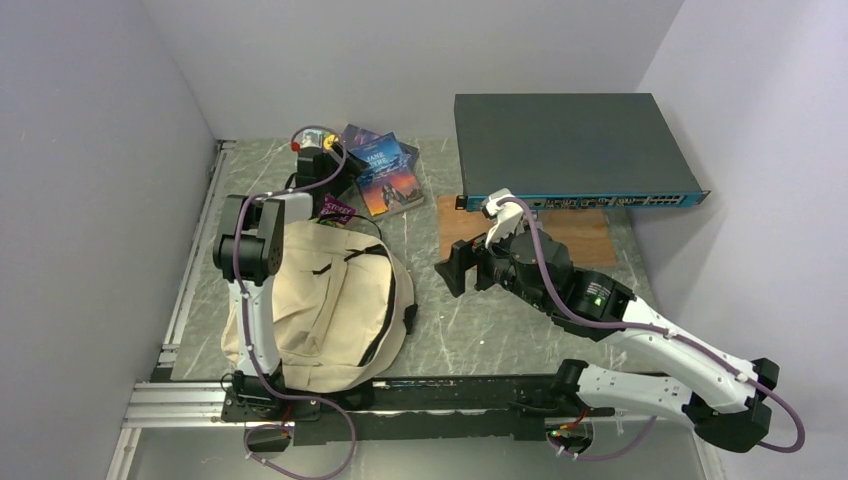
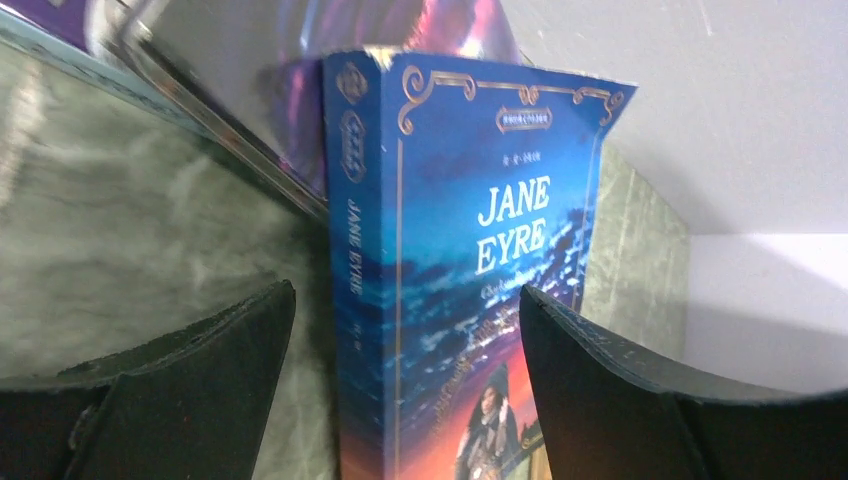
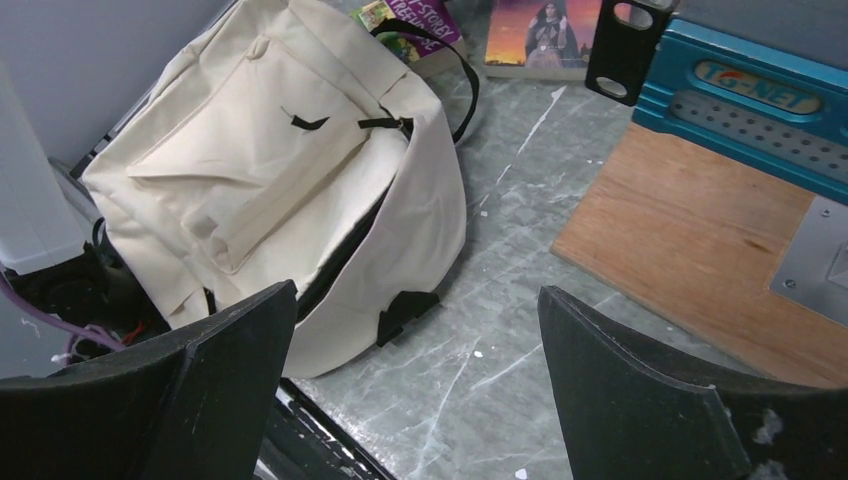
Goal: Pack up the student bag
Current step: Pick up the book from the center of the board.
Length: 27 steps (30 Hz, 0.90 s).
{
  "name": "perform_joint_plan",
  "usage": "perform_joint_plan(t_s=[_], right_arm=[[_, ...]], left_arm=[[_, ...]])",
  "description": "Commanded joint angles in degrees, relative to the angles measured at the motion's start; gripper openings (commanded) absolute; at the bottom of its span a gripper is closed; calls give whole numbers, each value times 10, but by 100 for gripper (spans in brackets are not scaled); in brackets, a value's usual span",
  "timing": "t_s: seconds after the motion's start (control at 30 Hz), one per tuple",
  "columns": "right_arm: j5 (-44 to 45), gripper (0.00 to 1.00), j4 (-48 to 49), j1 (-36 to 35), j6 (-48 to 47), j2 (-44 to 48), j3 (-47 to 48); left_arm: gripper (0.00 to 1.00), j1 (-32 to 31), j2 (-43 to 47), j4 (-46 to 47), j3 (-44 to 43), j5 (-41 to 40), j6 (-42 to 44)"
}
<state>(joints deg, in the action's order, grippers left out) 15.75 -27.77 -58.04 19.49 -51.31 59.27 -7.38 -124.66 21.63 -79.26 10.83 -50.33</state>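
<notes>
Student bag (image 1: 320, 300) — soft matt cloth; Jane Eyre book (image 2: 470, 300) glossy paper; board (image 3: 690, 220) smooth wood.

The counter (image 1: 480, 330) is a grey-green, marble-veined surface hemmed in by pale walls. The student bag (image 1: 320, 300) lies flat on its left half, front pocket up. Just past the bag's far edge lies a purple paperback (image 1: 338, 207), and behind that, near the back wall, a loose cluster of paperbacks (image 1: 385, 175) with a blue Jane Eyre (image 2: 470, 300) among them. A thin wooden board (image 1: 580, 232) lies flat on the right, well apart from the bag, half covered by a dark, blue-fronted box (image 1: 560, 145).
</notes>
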Motion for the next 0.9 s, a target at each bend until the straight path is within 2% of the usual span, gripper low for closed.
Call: perform_joint_plan(t_s=[0.0,0.1,0.3,0.4,0.7,0.87], right_arm=[[23,93,-6,3,-4,16,7],[27,93,-6,3,-7,18,6],[33,93,-11,4,-6,21,8],[35,93,-9,4,-2,26,6],[33,93,1,4,-2,28,3],[20,94,6,4,-3,19,12]], left_arm=[[85,-14,-18,82,19,25,-66],[76,-19,-35,101,23,43,-78],[41,-14,-11,104,29,65,-84],[27,-9,25,75,24,86,-74],[9,24,126,14,25,173,-102],[0,46,174,45,56,227,-150]])
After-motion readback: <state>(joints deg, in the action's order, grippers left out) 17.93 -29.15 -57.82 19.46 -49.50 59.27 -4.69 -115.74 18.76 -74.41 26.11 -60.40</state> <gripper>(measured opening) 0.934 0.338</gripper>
